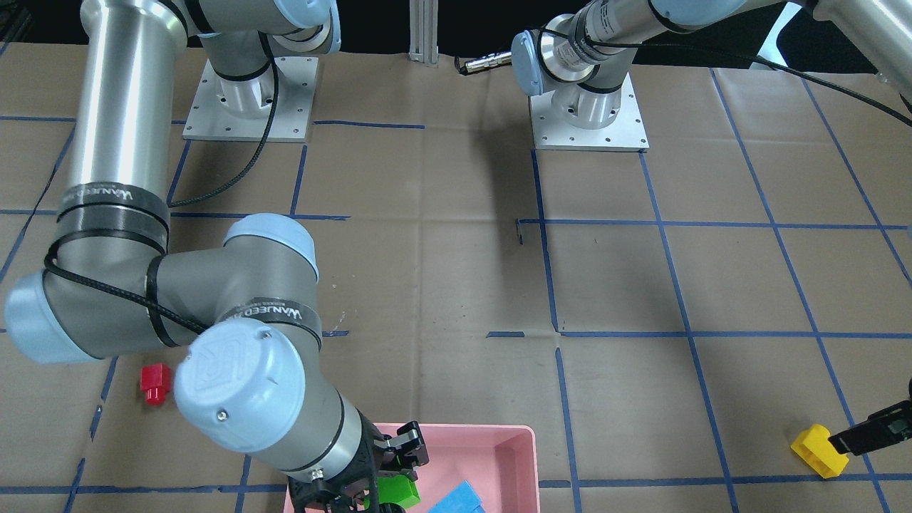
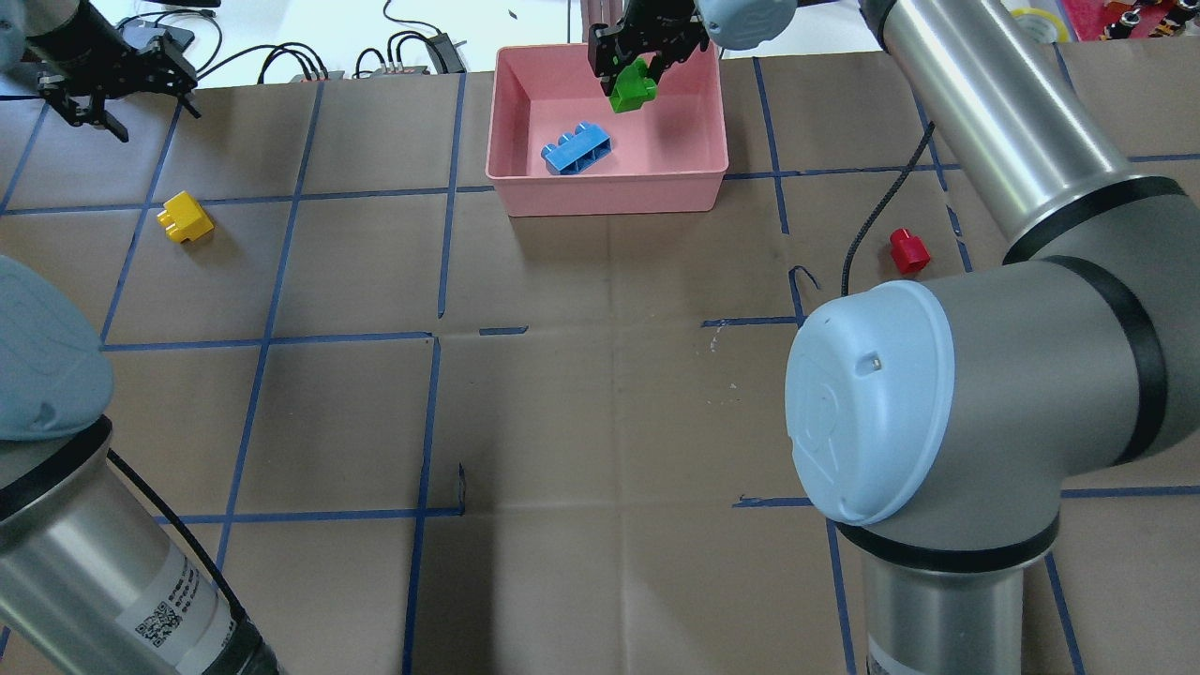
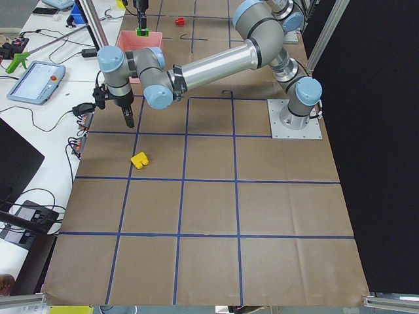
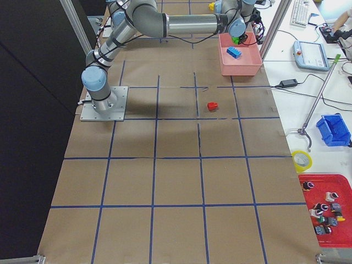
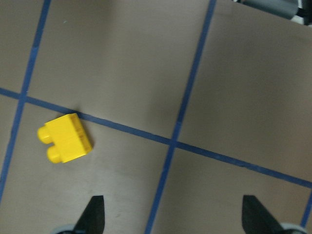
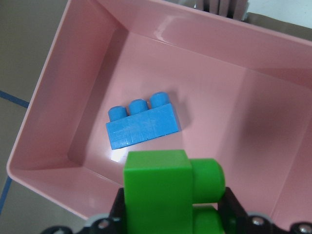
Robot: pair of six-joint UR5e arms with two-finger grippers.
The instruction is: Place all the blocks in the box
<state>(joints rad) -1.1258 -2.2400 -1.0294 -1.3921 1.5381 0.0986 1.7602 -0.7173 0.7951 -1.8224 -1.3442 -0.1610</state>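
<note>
While the right claw holds the green block over the box, opening it should come next; left claw wide.

The box is sitting far centre on the surface, first block lying inside, second block hanging above it. Third block is lying left, fourth block right.

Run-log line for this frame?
right gripper shut on green block over box | blue block in box | left gripper open near yellow block | red block on table
</note>
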